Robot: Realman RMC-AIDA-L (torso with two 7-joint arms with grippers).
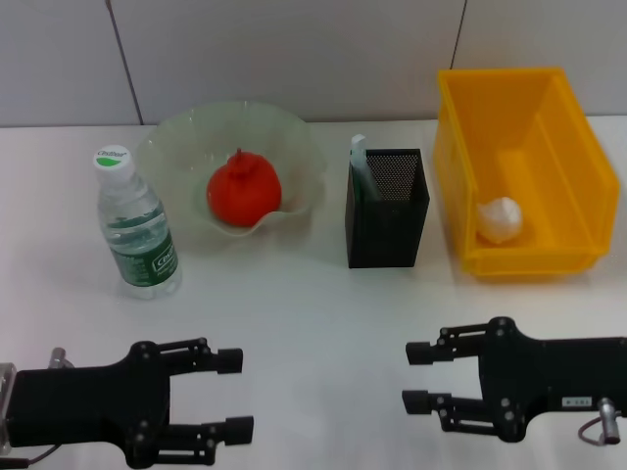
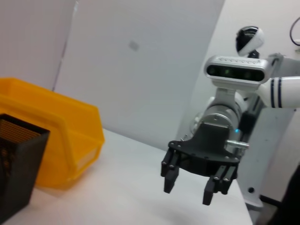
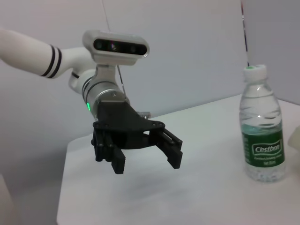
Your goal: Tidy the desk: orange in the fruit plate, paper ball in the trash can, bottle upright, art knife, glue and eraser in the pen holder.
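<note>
Head view gave me the whole desk (image 1: 313,323): my left gripper (image 1: 233,394) sat at the lower left of the frame and my right gripper (image 1: 415,376) at the lower right, both low over the white surface with their jaws released and holding nothing. The orange (image 1: 244,190) lay inside the glass plate (image 1: 171,137) in the upper middle-left. The bottle (image 1: 137,224) stood upright just left of the plate, cap up. The black mesh holder (image 1: 388,208) stood at centre, with a pale item (image 1: 360,162) leaning in its left corner; I could not tell what that item was, nor whether the knife, glue and eraser were inside. The paper ball (image 1: 500,218) rested in the near end of the yellow bin (image 1: 549,117) at the upper right. From the left wrist camera I saw the right gripper (image 2: 190,186) hanging above the desk with fingers spread, the bin (image 2: 70,122) and holder (image 2: 18,164) at the left edge. From the right wrist camera the left gripper (image 3: 143,161) hung likewise, spread and apart from the bottle (image 3: 262,126) at the right of that frame.
</note>
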